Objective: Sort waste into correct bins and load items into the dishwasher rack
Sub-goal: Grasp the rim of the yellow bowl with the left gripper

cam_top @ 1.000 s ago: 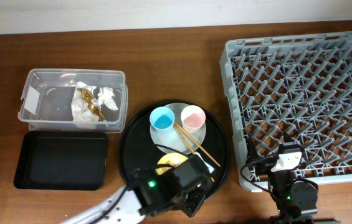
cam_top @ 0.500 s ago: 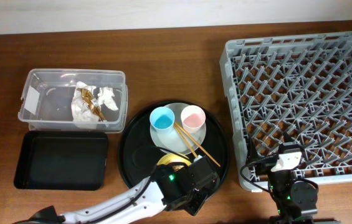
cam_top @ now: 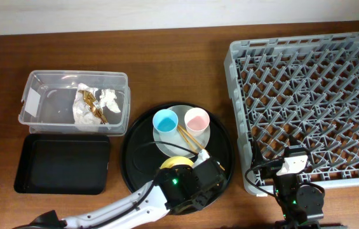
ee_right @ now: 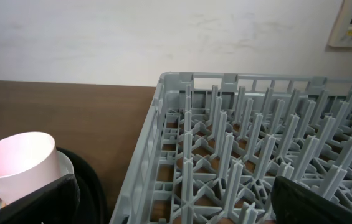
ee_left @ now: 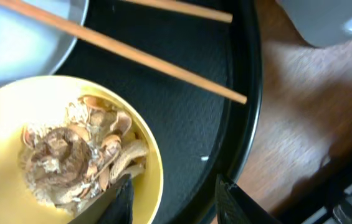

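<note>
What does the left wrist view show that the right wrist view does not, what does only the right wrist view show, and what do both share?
Only the left wrist view: the small yellow bowl holding food scraps, the wooden chopsticks, and the left gripper, open, its fingers straddling the bowl's rim. Only the right wrist view: the pink cup and the right gripper, wide open and holding nothing. Both: the grey dishwasher rack, the round black tray and the brown wooden table.

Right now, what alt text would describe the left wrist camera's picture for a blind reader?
Small yellow bowl of pale beige-brown food scraps on a big round black tray, its rim inside the open left claw; two wooden chopsticks lie beyond.
</note>
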`<state>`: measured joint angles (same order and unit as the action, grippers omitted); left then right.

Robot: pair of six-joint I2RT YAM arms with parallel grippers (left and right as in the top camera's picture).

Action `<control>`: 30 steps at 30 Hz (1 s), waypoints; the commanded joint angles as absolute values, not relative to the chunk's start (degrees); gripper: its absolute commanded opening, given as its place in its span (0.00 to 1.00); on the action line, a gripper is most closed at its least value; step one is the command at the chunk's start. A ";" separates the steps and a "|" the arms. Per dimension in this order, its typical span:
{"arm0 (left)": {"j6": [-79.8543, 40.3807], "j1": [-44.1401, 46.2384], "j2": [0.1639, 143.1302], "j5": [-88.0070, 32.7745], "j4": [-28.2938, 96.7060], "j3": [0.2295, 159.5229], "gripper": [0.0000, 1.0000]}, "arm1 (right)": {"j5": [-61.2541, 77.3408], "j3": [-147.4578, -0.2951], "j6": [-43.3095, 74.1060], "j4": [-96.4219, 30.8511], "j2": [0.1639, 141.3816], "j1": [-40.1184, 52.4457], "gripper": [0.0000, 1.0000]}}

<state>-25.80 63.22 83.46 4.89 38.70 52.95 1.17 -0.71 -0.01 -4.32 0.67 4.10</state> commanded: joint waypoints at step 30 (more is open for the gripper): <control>-26.30 63.20 91.94 8.38 35.79 52.51 0.13 | 1.28 -0.32 -0.01 -4.36 0.21 3.68 0.99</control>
